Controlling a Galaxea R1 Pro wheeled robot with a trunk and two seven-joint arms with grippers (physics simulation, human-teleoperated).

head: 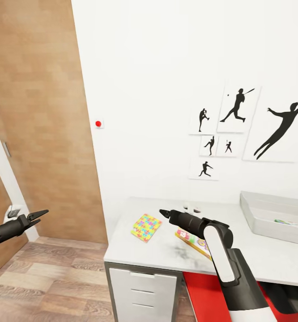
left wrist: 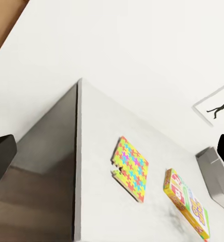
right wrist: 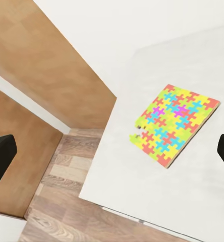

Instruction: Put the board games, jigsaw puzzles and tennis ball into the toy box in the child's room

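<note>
The white rectangular table [head: 167, 259] occupies the 4 to 6 o'clock sector of the head view, with white drawers [head: 142, 290] under its near edge. A flat square jigsaw puzzle in yellow, red, blue and green [head: 146, 227] lies on the tabletop near the table's left corner; it also shows in the left wrist view [left wrist: 130, 168] and the right wrist view [right wrist: 174, 124]. At 3 o'clock from the puzzle lies a yellow board game box with multicoloured print [head: 194, 242], partly hidden by the right forearm, seen in full in the left wrist view [left wrist: 187, 202]. The grey open-top toy box [head: 270, 214] sits on the table at 3 o'clock in the head view, with a coloured item just visible inside.

The right gripper [head: 164, 213] hangs above the table, just beside the puzzle at its 2 o'clock; its fingers stand wide apart in the right wrist view, empty. The left gripper [head: 38, 215] hangs over the wooden floor [head: 46, 286] at 9 o'clock, well apart from the table, fingers spread, empty.

Black silhouette posters [head: 238, 129] hang on the white wall.
</note>
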